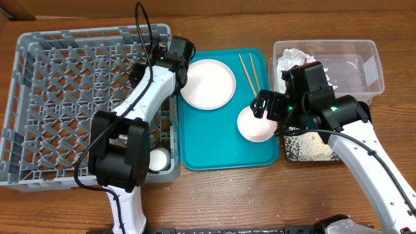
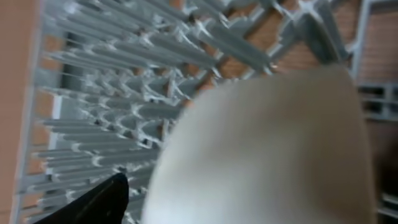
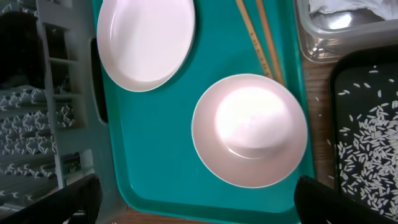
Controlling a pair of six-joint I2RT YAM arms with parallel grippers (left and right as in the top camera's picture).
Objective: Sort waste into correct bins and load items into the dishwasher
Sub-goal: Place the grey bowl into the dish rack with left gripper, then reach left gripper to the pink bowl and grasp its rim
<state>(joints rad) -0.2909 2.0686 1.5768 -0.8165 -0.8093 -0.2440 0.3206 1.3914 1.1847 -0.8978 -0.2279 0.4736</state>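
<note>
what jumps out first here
The bright teal tray in the middle, carrying a plate, a bowl and chopsticks. Left of it, the big grey rack dominates. At right, rice speckles a black tray.

Our left arm [image 1: 140, 97] reaches forward from the near edge, its white link slanting to the right. The left gripper [image 1: 181, 55] is at its far end. In the wrist view only one finger [image 2: 93, 199] shows, low on the left. The other is hidden, but the jaws stand well open. Our right arm [image 1: 370, 156] comes from the near right and bends to the left. The right gripper [image 1: 263, 104] hangs with jaws wide apart, holding nothing.
</note>
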